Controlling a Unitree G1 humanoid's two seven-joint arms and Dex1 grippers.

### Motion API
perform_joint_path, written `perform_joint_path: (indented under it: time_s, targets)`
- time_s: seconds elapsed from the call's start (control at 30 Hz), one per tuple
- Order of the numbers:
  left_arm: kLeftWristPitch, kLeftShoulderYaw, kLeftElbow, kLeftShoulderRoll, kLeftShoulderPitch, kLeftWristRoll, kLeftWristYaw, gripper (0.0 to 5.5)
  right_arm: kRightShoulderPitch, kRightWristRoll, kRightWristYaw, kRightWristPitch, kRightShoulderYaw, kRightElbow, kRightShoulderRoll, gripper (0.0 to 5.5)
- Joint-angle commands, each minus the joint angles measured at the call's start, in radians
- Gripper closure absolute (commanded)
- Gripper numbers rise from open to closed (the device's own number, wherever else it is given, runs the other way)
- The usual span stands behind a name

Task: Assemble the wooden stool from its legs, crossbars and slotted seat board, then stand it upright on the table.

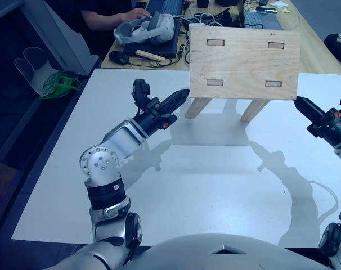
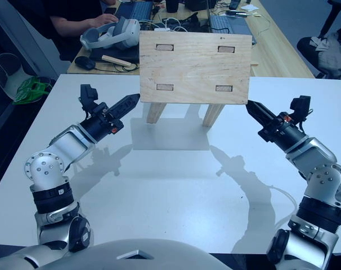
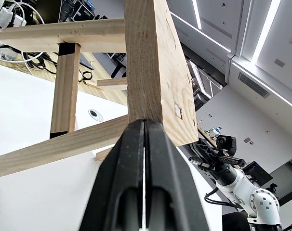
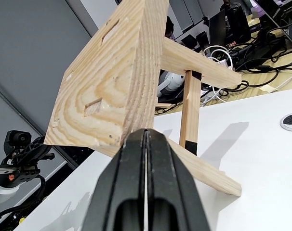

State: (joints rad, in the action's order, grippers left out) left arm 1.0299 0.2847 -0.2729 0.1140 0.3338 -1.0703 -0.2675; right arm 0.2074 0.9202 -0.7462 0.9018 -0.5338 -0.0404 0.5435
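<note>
The assembled wooden stool is tilted, with its slotted seat board point(image 1: 243, 62) facing me at the table's far side. Two legs point(image 1: 198, 107) reach from under the board down to the white table point(image 1: 215, 185). My left gripper point(image 1: 183, 94) is shut, its tip against the board's lower left corner. My right gripper point(image 2: 250, 105) is also shut, its tip at the lower right corner. In the left wrist view the shut fingers point(image 3: 131, 159) meet the board's edge point(image 3: 146, 57), with legs and a crossbar point(image 3: 59, 33) beyond. The right wrist view has the right gripper point(image 4: 145, 132) against the opposite edge point(image 4: 136, 72).
Behind the table stands a wooden desk point(image 1: 314, 50) with a headset point(image 1: 148, 28), a mouse point(image 1: 119, 57), keyboards and cables; a person sits there. A green object point(image 1: 58, 84) lies off the table's left edge. The table's near half is open white surface.
</note>
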Motion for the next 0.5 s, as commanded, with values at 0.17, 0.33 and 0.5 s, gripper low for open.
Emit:
perform_joint_path:
  time_s: [0.17,0.33,0.5]
  targets:
    - [0.029,-0.082,-0.004,-0.038,0.059,-0.086,-0.015,5.48,0.049,0.087,-0.027,0.035,0.059,-0.028,-0.035,5.5]
    - [0.017,-0.086,0.004,-0.033,0.062,-0.093,-0.007,5.48,0.049,0.1,-0.019,0.033,0.061,-0.027,-0.031,5.5]
    - [0.006,-0.086,0.009,-0.034,0.064,-0.101,0.004,5.48,0.059,0.115,-0.006,0.032,0.051,-0.018,-0.032,5.5]
